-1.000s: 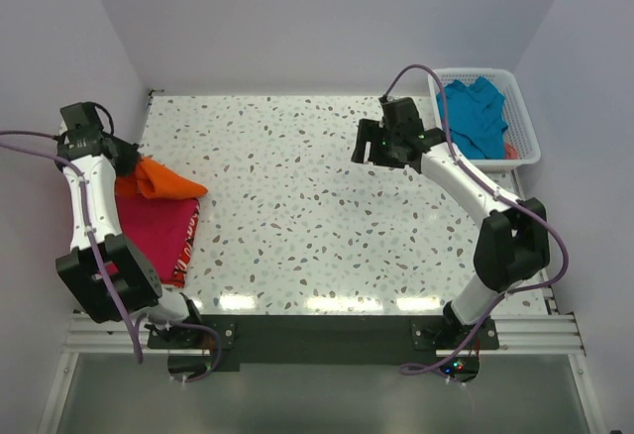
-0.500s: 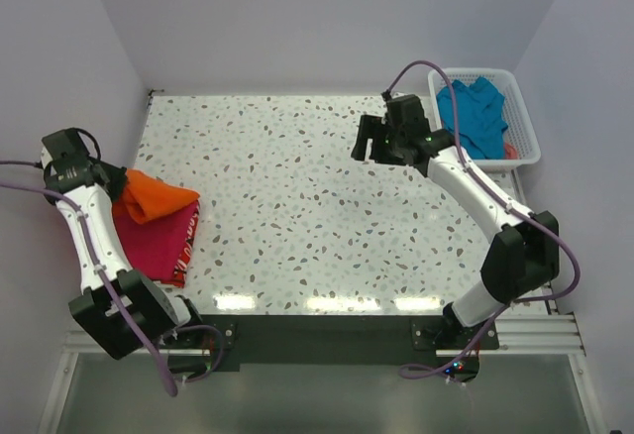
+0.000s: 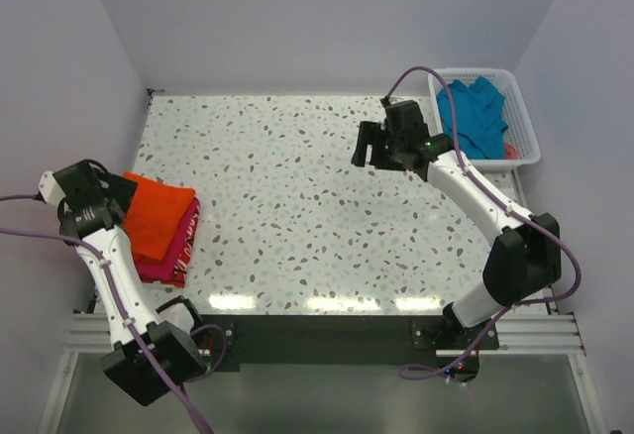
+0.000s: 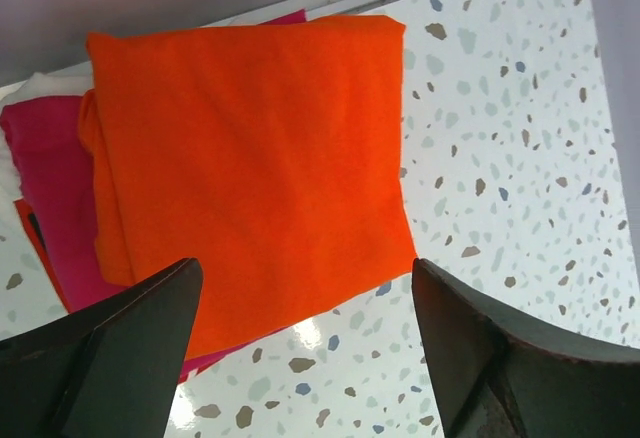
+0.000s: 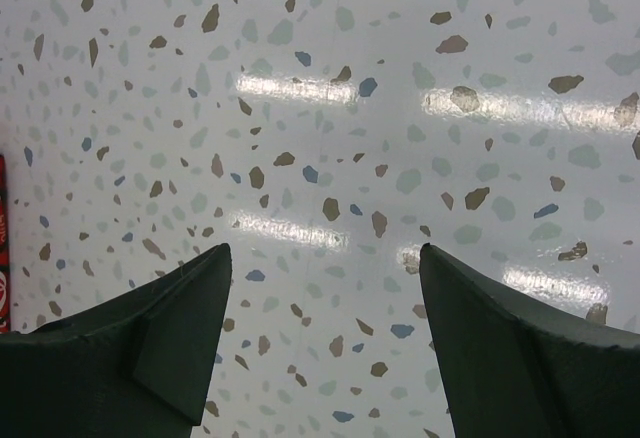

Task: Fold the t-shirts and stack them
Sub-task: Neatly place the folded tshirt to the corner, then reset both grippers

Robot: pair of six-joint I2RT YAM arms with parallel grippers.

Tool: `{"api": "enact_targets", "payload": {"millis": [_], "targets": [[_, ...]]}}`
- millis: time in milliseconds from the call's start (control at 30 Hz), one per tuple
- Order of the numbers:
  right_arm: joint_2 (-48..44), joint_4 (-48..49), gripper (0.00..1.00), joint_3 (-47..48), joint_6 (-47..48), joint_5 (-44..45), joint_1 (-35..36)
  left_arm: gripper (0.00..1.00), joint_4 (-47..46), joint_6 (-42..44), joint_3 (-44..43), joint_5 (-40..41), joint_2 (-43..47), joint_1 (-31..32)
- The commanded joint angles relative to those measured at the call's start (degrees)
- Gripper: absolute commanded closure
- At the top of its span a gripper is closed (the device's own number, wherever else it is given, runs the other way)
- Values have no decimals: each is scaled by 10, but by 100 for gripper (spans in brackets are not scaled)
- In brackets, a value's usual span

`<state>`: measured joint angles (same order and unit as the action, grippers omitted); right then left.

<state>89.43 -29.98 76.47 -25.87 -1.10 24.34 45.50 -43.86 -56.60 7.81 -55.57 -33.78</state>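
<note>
Orange shirt [image 3: 158, 218], folded to a flat rectangle, tops the stack at the left edge of the table [image 3: 287, 196]. Its far edge sits close to the wall strip, and the left wrist view shows its folded sides lying fairly square [image 4: 250, 168]. Pink shirt [image 3: 163, 256], also folded, lies directly beneath and shows as a margin along the near and right sides. A thin red-patterned edge shows under that, item not identifiable. Placement reads as deliberate, with the pile parked hard against the table's left margin so the middle stays free for spreading the next garment. Left gripper [image 3: 117, 191] hangs just over the stack's left end with its fingers [image 4: 120, 348] spread wide and nothing between them, apart from the cloth as far as the wrist view tells. Judged status is two shirts done. Teal shirt [image 3: 475, 117] lies unfolded and bunched in the white basket [image 3: 528, 147], which stands off the table's far right corner against the right wall. A scrap of red-orange shows beneath it. Right gripper [image 3: 371, 149] is poised over bare speckled surface just left of the basket, jaws wide and holding nothing, likely ready for the teal shirt. For room, a broad stretch of tabletop lies between stack and basket. Walls close in on the left, far and right sides, so the left arm has little margin on its outer side. The basket rim must be cleared on any reach in.
</note>
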Motion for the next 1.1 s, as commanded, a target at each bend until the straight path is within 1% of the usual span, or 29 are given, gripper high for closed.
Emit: {"api": "enact_targets", "payload": {"millis": [0, 100, 233, 267, 300, 333, 367, 400, 433, 500, 533, 600, 633, 700, 733, 833, 967, 1033, 1067], "targets": [[-15, 7, 21, 3, 4, -8, 3, 9, -65, 20, 2, -44, 16, -3], [-14, 11, 21, -1, 2, -9, 2, 9, -99, 30, 15, -73, 18, 7], [-20, 15, 20, -9, 2, -4, 3, 8, -137, 30, 25, -67, 19, 54], [-22, 16, 20, -10, 3, -3, 4, 7, -142, 27, 22, -58, 14, 93], [-22, 15, 20, -11, 2, -3, 4, 7, -148, 23, 20, -42, 12, 117], [-23, 14, 20, -14, 3, -4, 3, 7, -152, 18, 13, -33, 6, 167], [-28, 16, 19, -16, 1, -3, 3, 7, -157, 7, 11, -24, -4, 195], [-31, 17, 18, -19, 1, 0, 2, 7, -164, 3, 10, 3, -9, 228], [-34, 18, 18, -24, 1, 7, 2, 7, -173, -2, 6, 20, -14, 295], [-43, 19, 18, -28, 2, 9, 2, 7, -179, -13, 2, 62, -37, 360], [-47, 18, 18, -35, 3, 23, 2, 7, -192, -15, -2, 74, -57, 420], [-63, 18, 17, -44, 4, 32, 1, 7, -198, -15, -11, 104, -80, 477], [-71, 20, 17, -55, 4, 37, 2, 7, -208, -11, -18, 113, -92, 532], [-86, 24, 17, -71, 7, 49, -1, 7, -219, 5, -23, 137, -122, 587], [-111, 27, 16, -93, 8, 55, 0, 7, -242, 15, -21, 141, -131, 637], [-166, 46, 12, -146, 13, 84, 0, 6, -284, 46, -6, 131, -154, 701], [-225, 55, 9, -195, 20, 98, -1, 6, -338, 67, 21, 69, -164, 707], [-242, 48, 5, -216, 19, 116, 0, 6, -349, 75, 25, 45, -163, 707], [-256, 49, 4, -224, 18, 123, -1, 6, -351, 84, 25, 38, -162, 708]]}}
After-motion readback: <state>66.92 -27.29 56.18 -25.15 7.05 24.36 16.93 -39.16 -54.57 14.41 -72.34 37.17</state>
